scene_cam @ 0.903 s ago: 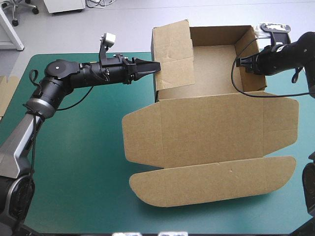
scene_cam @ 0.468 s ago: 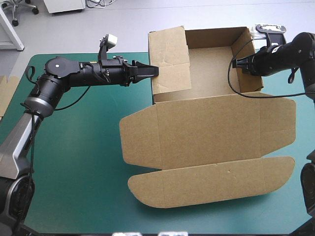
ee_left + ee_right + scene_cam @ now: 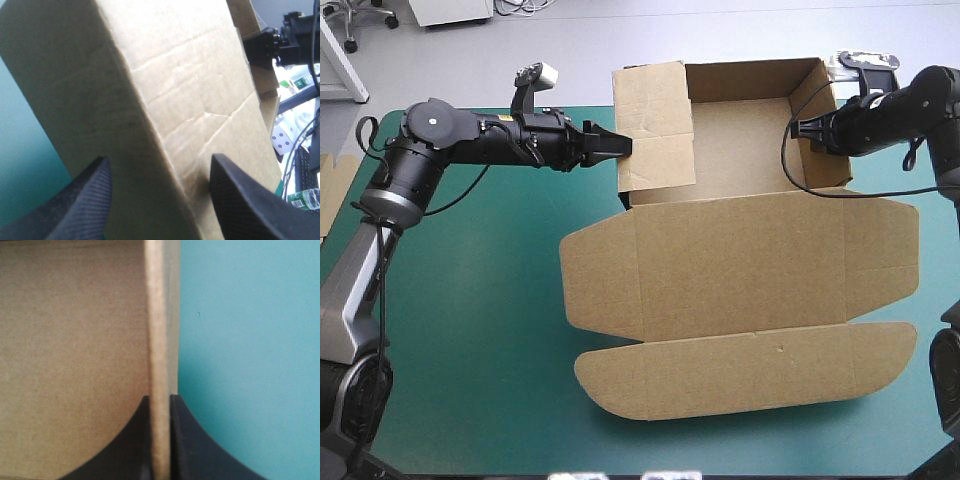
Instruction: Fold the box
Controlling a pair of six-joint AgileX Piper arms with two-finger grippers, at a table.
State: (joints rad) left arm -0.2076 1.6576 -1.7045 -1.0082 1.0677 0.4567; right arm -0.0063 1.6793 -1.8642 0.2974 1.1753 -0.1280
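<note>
Jaws: right gripper (image 3: 160, 399) is clamped on brown cardboard box (image 3: 740, 250) wall; left gripper (image 3: 159, 159) is spread astride opposite wall. Spare brown board (image 3: 330, 190) is seen at teal-green table (image 3: 480, 300) left edge.

box (image 3: 150, 90) cropped, both wrist views

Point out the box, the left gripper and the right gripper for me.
box (image 3: 740, 270), high view, on its flat lid panel.
left gripper (image 3: 628, 148), high view, fingertips at the box's left wall.
right gripper (image 3: 160, 400), right wrist view, between fingertips gripping a wall edge.
</note>
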